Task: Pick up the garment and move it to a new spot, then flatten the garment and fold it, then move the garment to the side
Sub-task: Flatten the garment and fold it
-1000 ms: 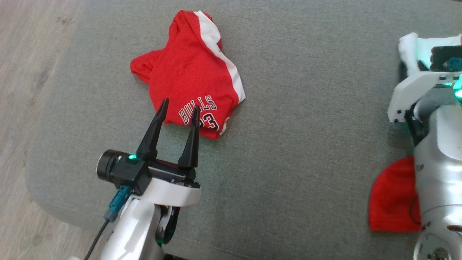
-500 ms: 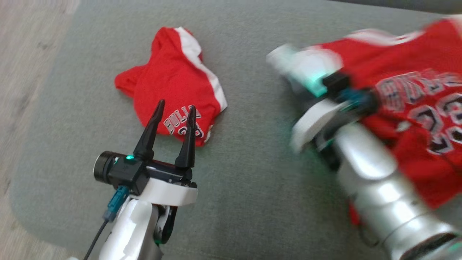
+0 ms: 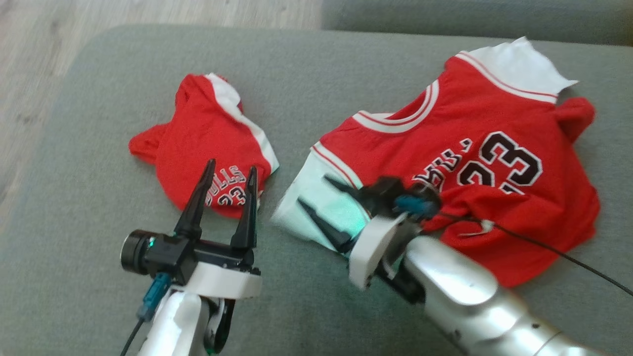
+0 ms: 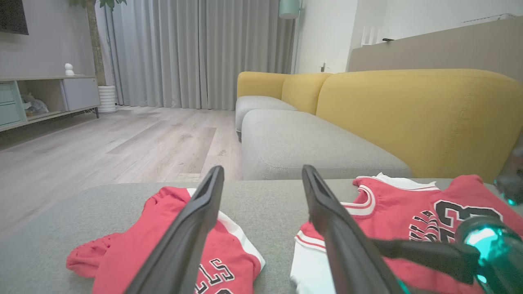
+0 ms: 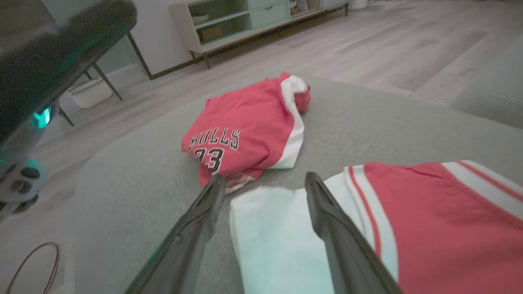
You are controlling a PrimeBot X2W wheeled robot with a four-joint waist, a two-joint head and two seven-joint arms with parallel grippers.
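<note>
The garment, a red jersey (image 3: 474, 148) with a black 23 and white trim, lies crumpled on the right of the grey cushion (image 3: 316, 84). My right gripper (image 3: 312, 190) stands open just over the jersey's white left edge (image 5: 278, 232), nothing clamped between its fingers. In the right wrist view the right gripper (image 5: 264, 178) points across that white edge toward the shorts. My left gripper (image 3: 230, 170) is open, hovering at the near edge of a folded pair of red shorts (image 3: 198, 143). In the left wrist view the left gripper (image 4: 262, 169) frames the gap between shorts (image 4: 135, 253) and jersey (image 4: 408, 212).
Wood floor (image 3: 39, 74) borders the cushion at left and top left. A second grey seat (image 4: 302, 143) and yellow sofa back (image 4: 408, 118) lie beyond. A black cable (image 3: 559, 252) trails from my right wrist across the jersey. A low cabinet (image 5: 245, 20) stands across the room.
The head camera has swung right. My right arm swept in from the right carrying the jersey, laid it on the cushion and opened. The left gripper stayed open over the shorts.
</note>
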